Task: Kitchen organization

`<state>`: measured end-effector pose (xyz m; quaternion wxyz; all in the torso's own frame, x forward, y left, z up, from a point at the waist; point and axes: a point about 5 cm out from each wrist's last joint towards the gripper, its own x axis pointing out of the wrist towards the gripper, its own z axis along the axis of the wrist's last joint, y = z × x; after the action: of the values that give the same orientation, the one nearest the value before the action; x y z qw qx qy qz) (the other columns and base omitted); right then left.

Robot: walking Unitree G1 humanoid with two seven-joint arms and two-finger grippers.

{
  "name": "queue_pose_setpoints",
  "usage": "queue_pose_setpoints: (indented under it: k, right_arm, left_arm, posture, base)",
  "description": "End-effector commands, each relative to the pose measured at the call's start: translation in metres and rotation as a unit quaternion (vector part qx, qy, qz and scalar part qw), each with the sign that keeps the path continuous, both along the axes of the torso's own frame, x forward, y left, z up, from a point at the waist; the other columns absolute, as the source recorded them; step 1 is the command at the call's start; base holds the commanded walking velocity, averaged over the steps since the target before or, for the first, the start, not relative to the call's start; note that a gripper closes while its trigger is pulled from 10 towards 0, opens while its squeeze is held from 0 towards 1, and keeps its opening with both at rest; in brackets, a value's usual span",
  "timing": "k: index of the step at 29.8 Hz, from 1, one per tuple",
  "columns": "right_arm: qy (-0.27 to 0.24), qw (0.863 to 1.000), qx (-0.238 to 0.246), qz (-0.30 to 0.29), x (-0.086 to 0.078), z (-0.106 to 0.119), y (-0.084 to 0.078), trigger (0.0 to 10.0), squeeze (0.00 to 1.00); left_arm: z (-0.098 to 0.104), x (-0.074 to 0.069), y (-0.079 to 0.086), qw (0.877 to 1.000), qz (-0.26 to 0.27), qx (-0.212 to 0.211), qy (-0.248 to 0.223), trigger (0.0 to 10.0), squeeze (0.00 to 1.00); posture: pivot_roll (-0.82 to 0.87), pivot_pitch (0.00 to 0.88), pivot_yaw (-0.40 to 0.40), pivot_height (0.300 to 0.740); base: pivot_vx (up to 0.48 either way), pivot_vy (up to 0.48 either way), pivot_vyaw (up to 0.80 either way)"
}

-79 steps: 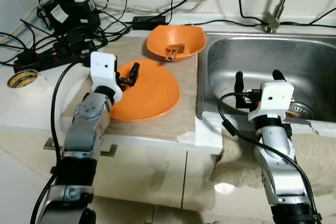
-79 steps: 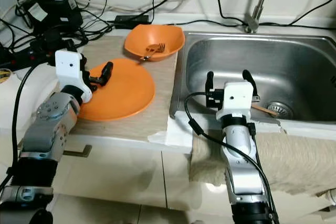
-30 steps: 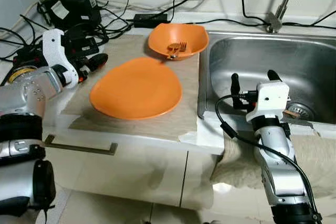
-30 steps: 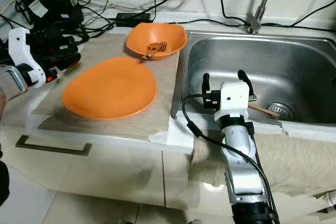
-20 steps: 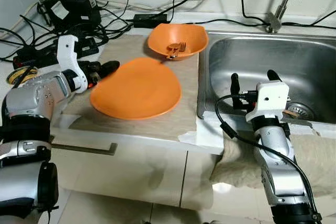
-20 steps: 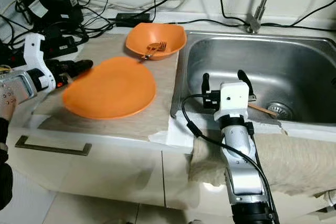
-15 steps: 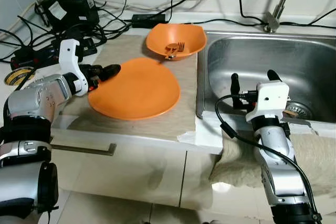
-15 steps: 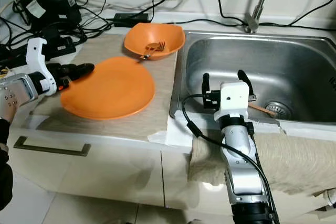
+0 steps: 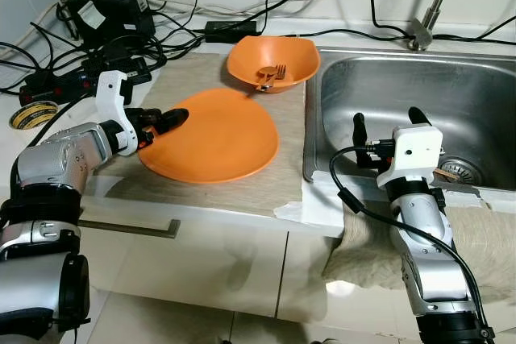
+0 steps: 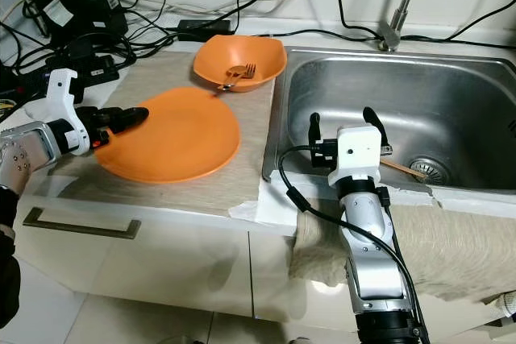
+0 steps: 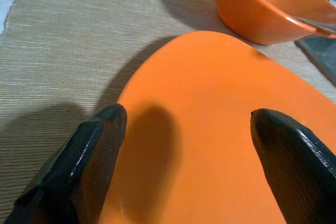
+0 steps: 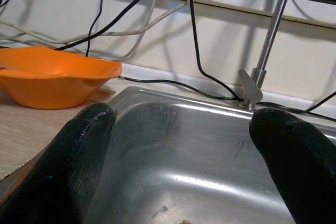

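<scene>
Counter: white kitchen worktop across the middle of the frame, with a beige woven mat laid on it at centre left.
Sink: stainless steel basin at centre right, its tall metal tap at the upper right.
Plate: flat round orange plastic plate on the mat, left of centre.
Bowl: orange plastic bowl just behind the plate at upper centre, touching or nearly touching it, with a metal fork lying inside.
Left gripper: left gripper at centre left, over the plate's left edge; its 2 black fingers are spread wide with nothing between them, hovering just above the orange surface.
Right gripper: right gripper at centre right, above the sink's front edge; its 2 fingers are spread apart and hold nothing.
Cloth: beige towel draped over the counter's front edge at lower right.
Clutter: black cables and power adapters at the upper left, a roll of tape at the far left.
</scene>
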<state>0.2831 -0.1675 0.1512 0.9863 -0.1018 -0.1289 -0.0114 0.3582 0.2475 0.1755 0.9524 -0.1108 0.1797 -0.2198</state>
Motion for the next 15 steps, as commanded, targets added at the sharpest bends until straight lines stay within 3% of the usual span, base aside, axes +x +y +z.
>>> queue_pose_setpoints:
  k: [1, 8, 15]
  right_arm:
    - [0.005, 1.000, -0.001, 0.003, 0.001, -0.001, 0.002, 10.0, 0.00]
    - [0.007, 1.000, -0.001, 0.003, 0.000, -0.002, 0.001, 10.0, 0.00]
    - [0.008, 1.000, -0.003, 0.002, 0.000, -0.002, 0.001, 10.0, 0.00]
  left_arm:
    - [-0.005, -0.003, 0.007, 1.000, 0.001, 0.017, 0.009, 10.0, 0.00]
    - [-0.007, -0.003, 0.014, 0.997, -0.001, 0.071, 0.005, 10.0, 0.00]
    - [-0.016, -0.005, 0.014, 0.995, -0.010, 0.095, 0.018, 10.0, 0.00]
  posture:
    - [0.00, 0.000, 0.045, 0.736]
    - [0.00, 0.000, 0.047, 0.736]
    - [-0.01, 0.000, 0.047, 0.736]
  base:
    - [0.000, 0.000, 0.00]
    - [0.000, 0.000, 0.00]
    - [0.000, 0.000, 0.00]
